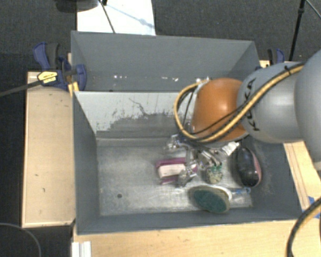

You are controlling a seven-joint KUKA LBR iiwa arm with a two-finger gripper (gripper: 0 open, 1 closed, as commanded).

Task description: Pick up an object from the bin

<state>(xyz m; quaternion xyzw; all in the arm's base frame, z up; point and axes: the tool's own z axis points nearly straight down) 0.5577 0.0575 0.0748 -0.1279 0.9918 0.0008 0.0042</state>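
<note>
Presently the jaws sit low just beside the small purple-and-white block (171,169) at frame centre, a placement suited to grasping it; their opening cannot be told.

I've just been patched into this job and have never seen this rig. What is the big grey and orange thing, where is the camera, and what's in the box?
One camera looks down into a grey metal bin from above, a bit to one side. The thick grey tube coming in from the right is a robot arm. The orange dome and the cables are part of its wrist. Below the dome its gripper hangs low over the bin floor. Nearest to it are a pink and white block on the left, a small green piece on the right, and a dark oval brush in front. A black oval thing lies farther right. I cannot tell whether it holds anything.
</note>
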